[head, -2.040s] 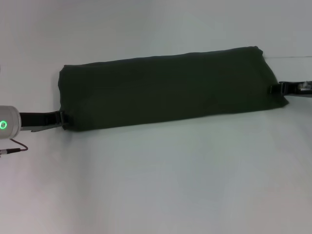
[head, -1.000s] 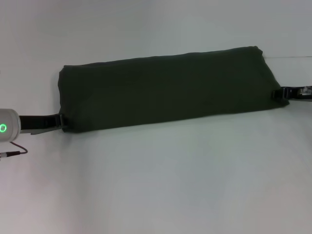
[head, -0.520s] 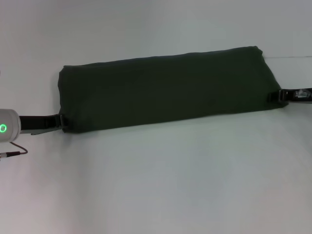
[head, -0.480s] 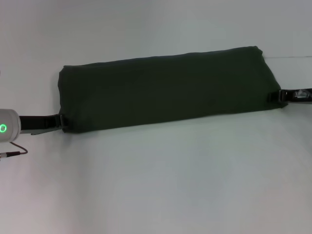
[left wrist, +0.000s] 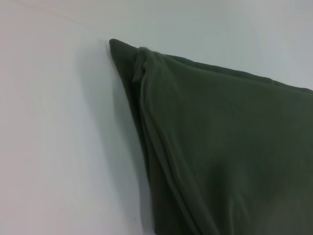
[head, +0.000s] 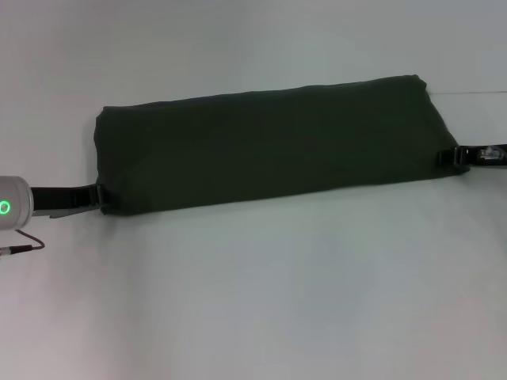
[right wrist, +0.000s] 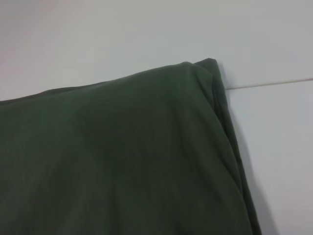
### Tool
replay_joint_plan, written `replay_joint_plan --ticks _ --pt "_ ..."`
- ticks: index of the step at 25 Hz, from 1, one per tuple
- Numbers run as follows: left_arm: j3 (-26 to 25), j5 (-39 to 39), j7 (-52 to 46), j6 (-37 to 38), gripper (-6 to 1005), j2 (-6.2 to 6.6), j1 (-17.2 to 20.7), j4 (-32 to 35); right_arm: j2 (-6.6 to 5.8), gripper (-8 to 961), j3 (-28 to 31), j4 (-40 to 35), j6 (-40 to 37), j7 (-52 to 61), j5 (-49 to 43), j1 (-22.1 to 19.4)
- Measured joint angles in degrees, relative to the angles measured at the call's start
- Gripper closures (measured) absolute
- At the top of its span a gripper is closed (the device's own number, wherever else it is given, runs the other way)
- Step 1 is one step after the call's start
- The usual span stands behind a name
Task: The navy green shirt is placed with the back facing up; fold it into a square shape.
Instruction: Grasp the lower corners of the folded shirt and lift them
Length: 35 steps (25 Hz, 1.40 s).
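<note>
The navy green shirt lies on the white table as a long, plain, dark olive band, running from left to right and tilted up a little at its right end. No lettering shows. My left gripper sits low on the table at the band's near-left corner, touching its edge. At the near-right corner my right gripper rests against the cloth. The left wrist view shows the layered left end of the shirt. The right wrist view shows the shirt's right end and far corner.
A white table stretches wide in front of the shirt. A thin seam line crosses the table by the shirt's far-right corner. A thin cable hangs under the left arm at the left edge.
My right gripper has slid a little down and outward along the shirt's right end. The left gripper has not moved. The shirt has not moved.
</note>
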Motion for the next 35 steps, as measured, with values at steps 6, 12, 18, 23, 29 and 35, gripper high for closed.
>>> replay_joint_plan --ticks 6,12,18,23,29,35 --pt "-0.10 0.00 0.01 0.00 980 0.00 0.00 -0.04 0.07 662 0.00 0.08 0.00 -0.45 0.00 0.03" --pt "-0.19 0.00 -0.02 0.39 979 0.08 0.07 0.01 0.27 668 0.00 0.08 -0.05 -0.60 0.00 0.07" --pt "-0.27 0.00 -0.06 0.51 980 0.09 0.09 0.08 0.38 670 0.00 0.07 -0.04 -0.61 0.00 0.08" --pt "-0.28 0.00 -0.08 0.56 979 0.09 0.11 0.09 0.52 669 -0.31 0.06 -0.13 -0.97 -0.26 0.07" --pt "-0.28 0.00 -0.08 0.63 980 0.09 0.18 0.08 0.40 716 -1.39 0.19 -0.38 -1.10 -0.67 0.07" --pt "-0.28 0.00 -0.12 0.68 979 0.09 0.18 0.08 0.30 877 -1.41 0.22 -0.34 -1.19 -0.70 -0.18"
